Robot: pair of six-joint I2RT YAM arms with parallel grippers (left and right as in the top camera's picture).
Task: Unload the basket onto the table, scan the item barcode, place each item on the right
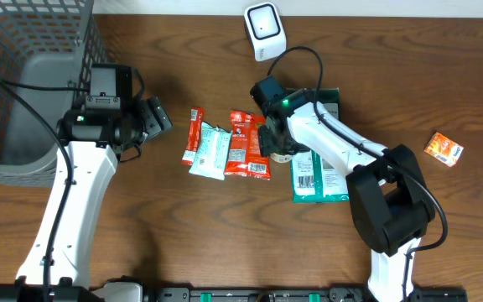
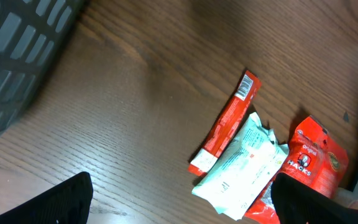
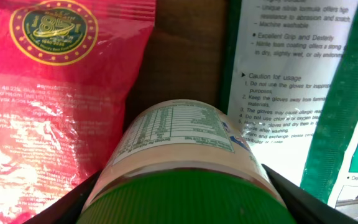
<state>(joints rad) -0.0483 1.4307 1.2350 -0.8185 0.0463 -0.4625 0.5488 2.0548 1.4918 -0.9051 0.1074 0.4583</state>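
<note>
Green-lidded bottle between right end effector jaws, lid toward wrist.

My left gripper hangs wide open beside its bent arm, while my right gripper points steeply downward.

The left arm, at the left of the overhead frame, is a long white link topped by boxy black joint housings, with a thin black cable alongside. The left gripper is matte black; its fingers show as dark wedges in the lower corners of the left wrist view. The right arm has the same white shell, rounded black joints, a small green light and a looping black cable. The right gripper has black fingers too.
</note>
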